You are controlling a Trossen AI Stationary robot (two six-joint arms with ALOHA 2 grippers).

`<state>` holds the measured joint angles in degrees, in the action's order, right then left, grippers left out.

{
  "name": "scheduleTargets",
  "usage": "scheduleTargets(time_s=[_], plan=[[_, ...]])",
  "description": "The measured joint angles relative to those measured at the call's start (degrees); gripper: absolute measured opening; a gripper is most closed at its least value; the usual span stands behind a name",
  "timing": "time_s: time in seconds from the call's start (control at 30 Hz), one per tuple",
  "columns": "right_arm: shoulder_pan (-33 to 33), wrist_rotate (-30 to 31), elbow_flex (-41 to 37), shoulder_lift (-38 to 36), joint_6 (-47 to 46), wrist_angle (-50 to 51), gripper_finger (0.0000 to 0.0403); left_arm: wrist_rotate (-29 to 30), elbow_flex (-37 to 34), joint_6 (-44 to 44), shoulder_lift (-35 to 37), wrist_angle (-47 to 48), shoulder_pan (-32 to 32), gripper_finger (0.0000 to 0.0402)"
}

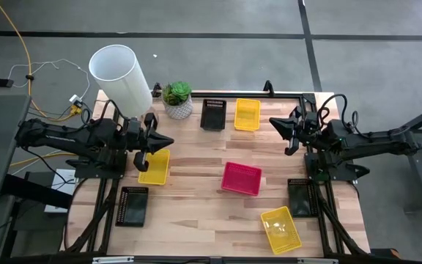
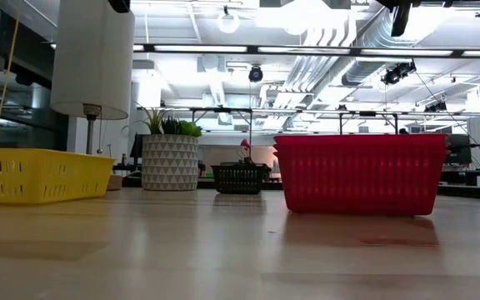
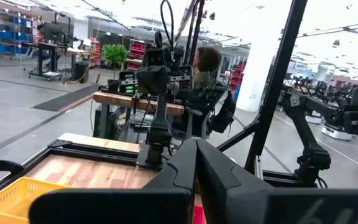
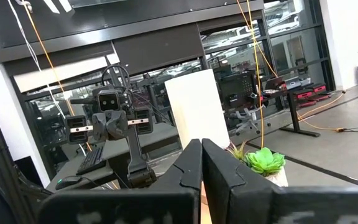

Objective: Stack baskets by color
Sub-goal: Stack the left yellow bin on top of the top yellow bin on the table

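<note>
The left gripper [image 1: 168, 139] has its fingers pressed together on nothing; in its wrist view the two dark fingers [image 3: 194, 171] meet with no gap. It hangs above the table's left side, high over the far end of a yellow basket [image 1: 154, 166] that lies flat on the wood, not touching it. The right gripper [image 1: 273, 122] is likewise closed and empty, its fingers [image 4: 201, 163] meeting in its own wrist view, and it hovers over the right side, pointing toward the centre, just right of another yellow basket [image 1: 247, 114] at the far edge.

Beside that far yellow one, to its left and apart from it, sits a black basket [image 1: 213, 114]. A red basket [image 1: 241, 178] lies alone near the middle of the table [image 1: 196, 220], slightly turned. A third yellow basket [image 1: 280, 229] sits tilted at the near right corner. Two more black ones lie at the table's edges: one near left [image 1: 132, 206], under the left arm's frame, and one on the right [image 1: 302, 196], by the right arm's base. None is stacked on another.

A potted plant [image 1: 176, 100] stands at the far left, next to a big white cylinder [image 1: 120, 78] that leans beyond the corner. In the low view the red basket [image 2: 359, 173] is nearest, with a yellow one [image 2: 36, 175] on the left.
</note>
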<state>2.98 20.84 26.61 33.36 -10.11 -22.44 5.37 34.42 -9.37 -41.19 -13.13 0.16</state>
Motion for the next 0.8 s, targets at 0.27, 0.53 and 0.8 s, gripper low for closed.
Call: scheduleTargets(time_s=[0.27, 0.53, 0.8], plan=[[0.0, 0.0, 0.0, 0.0, 0.0, 0.0, 0.0000, 0.0, 0.0, 0.3, 0.0, 0.0, 0.0, 0.0000], [0.0, 0.0, 0.0, 0.0, 0.0, 0.0, 0.0000, 0.0, 0.0, 0.6, 0.0, 0.0, 0.0, 0.0000], [0.0, 0.0, 0.0, 0.0, 0.1, 0.0, 0.0000, 0.1, 0.0, 0.1, -0.1, 0.0, 0.0, 0.0001]])
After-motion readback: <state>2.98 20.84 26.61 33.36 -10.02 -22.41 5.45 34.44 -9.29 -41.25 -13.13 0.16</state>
